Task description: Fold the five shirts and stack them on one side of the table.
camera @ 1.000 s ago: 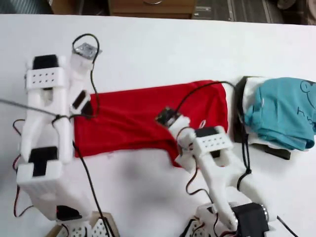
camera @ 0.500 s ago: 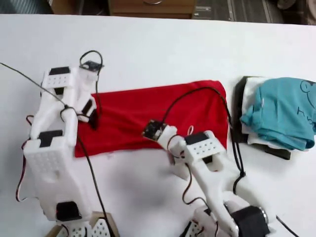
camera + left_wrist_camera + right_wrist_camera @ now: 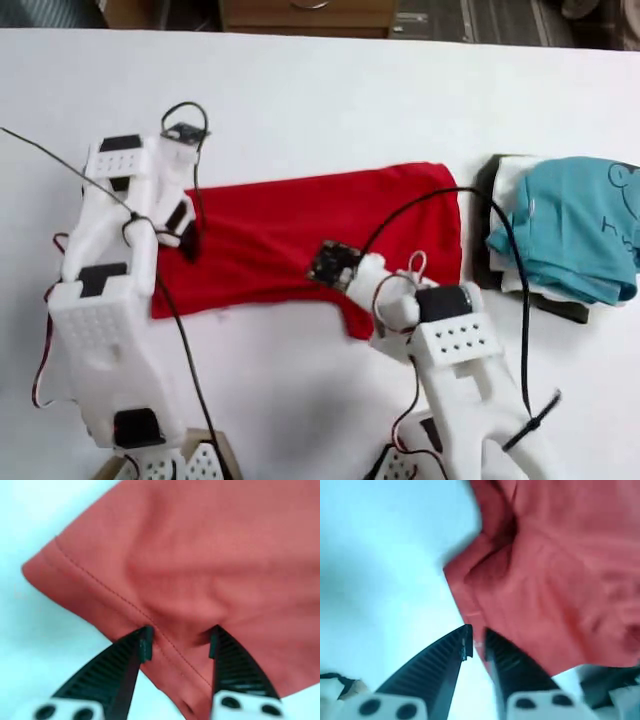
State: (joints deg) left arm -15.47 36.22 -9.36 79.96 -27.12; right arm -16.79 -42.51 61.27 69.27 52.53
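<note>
My left gripper point(image 3: 179, 642) has its jaws parted and pressed down onto the red shirt point(image 3: 225, 555). The two fingertips straddle a stitched hem point(image 3: 115, 597), and a pucker of cloth rises between them. I read that as a pinch being set up but not yet closed: the tips have gathered enough fabric to bite on, and nothing is held so far. In the high view this gripper sits at the shirt's left edge, left of centre in the frame.

My right gripper point(image 3: 477, 642) is clenched almost fully, with only a sliver between the fingers. The shirt's thin edge runs into that sliver, so I judge it has the cloth. In the high view the shirt's lower right corner is drawn into a point towards that arm, just below the middle of the frame, which fits a grip there.

The shirt lies flat across the centre of the white worktop point(image 3: 330, 100) as a long band running left to right. With an arm at each end of its lower edge, I judge this to be the start of a fold, both corners to be lifted together.

At the right edge of the high view sits the pile point(image 3: 520, 285) of finished shirts, a teal shirt point(image 3: 570, 225) on top of a white and a dark layer. It lies just beside the red shirt, not touching it, so the carry should be short.
</note>
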